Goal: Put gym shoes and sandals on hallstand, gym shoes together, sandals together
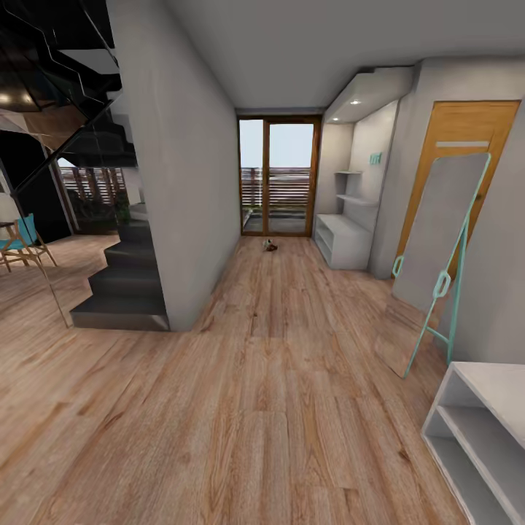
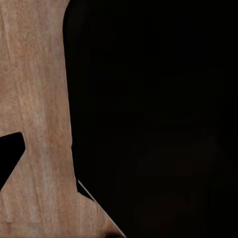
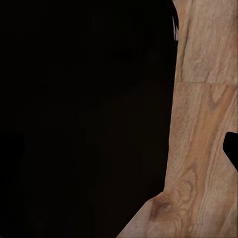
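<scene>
The corridor floor stretches toward glass doors, the hallstand waits in its right-hand alcove for loading, a small dark huddle of footwear lies nearby, and I cannot tell either claw's state.

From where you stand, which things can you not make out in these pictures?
- Head view: footwear far down the corridor floor, too small to count or name.
- Head view: hallstand, its low shelves too far to check.
- Head view: near shelf unit, cut by the edge.
- Wrist views: dark shapes hide most; claw states unclear.
</scene>
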`<state>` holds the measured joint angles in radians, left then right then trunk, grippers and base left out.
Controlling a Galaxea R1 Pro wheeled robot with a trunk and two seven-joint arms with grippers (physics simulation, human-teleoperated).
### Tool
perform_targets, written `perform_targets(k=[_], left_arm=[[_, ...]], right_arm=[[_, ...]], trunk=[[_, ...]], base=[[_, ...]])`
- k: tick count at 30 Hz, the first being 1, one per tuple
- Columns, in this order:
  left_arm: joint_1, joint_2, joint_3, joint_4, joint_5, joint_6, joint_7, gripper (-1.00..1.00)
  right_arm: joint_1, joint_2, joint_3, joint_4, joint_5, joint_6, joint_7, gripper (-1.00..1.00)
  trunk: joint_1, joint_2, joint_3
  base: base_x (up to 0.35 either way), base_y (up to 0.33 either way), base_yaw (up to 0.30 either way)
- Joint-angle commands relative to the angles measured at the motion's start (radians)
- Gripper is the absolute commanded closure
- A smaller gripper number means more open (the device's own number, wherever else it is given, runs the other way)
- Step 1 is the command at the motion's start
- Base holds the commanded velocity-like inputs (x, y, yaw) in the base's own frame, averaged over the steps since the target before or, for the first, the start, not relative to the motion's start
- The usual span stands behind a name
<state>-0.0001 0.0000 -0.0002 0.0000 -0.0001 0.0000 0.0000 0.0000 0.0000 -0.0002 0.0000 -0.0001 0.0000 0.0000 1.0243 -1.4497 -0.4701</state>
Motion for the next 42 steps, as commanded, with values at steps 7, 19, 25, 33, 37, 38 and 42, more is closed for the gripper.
perform_targets(k=[7, 19, 25, 33, 37, 38, 42], left_arm=[[-0.011, -0.001, 0.004, -0.005, 0.002, 0.002, -0.015, -1.0], [-0.012, -0.001, 0.0, -0.009, 0.0, 0.001, -0.014, -1.0], [-0.012, -0.001, -0.002, -0.01, -0.005, 0.002, -0.014, -1.0], [-0.012, -0.001, -0.001, -0.01, 0.0, 0.002, -0.013, -1.0], [-0.012, -0.001, 0.0, -0.009, 0.0, 0.001, -0.013, -1.0], [-0.012, -0.001, 0.0, -0.009, -0.001, 0.001, -0.013, -1.0], [-0.012, -0.001, 0.0, -0.009, -0.001, 0.001, -0.014, -1.0]], right_arm=[[-0.001, -0.003, -0.002, 0.002, 0.002, 0.004, -0.001, -1.0], [-0.001, -0.001, -0.005, 0.002, 0.0, 0.003, -0.002, -1.0], [-0.001, -0.001, -0.004, 0.002, 0.0, 0.003, -0.002, -1.0], [-0.001, -0.001, -0.004, 0.002, 0.002, 0.003, -0.002, -1.0], [-0.001, -0.001, -0.003, -0.001, 0.003, 0.002, -0.002, -1.0], [-0.001, -0.001, -0.004, -0.001, 0.003, 0.001, -0.002, -1.0], [-0.001, -0.001, -0.003, -0.001, 0.003, -0.016, -0.002, -1.0]], trunk=[[0.001, 0.0, 0.0], [0.001, 0.0, 0.0], [0.001, 0.0, 0.0], [0.001, 0.0, 0.0], [0.001, 0.0, 0.0], [0.001, 0.0, 0.0], [0.001, 0.0, 0.0]], base=[[0.0, 0.0, 0.0], [0.0, 0.0, 0.0], [0.0, 0.0, 0.0], [0.0, 0.0, 0.0], [0.0, 0.0, 0.0], [0.0, 0.0, 0.0], [0.0, 0.0, 0.0]])
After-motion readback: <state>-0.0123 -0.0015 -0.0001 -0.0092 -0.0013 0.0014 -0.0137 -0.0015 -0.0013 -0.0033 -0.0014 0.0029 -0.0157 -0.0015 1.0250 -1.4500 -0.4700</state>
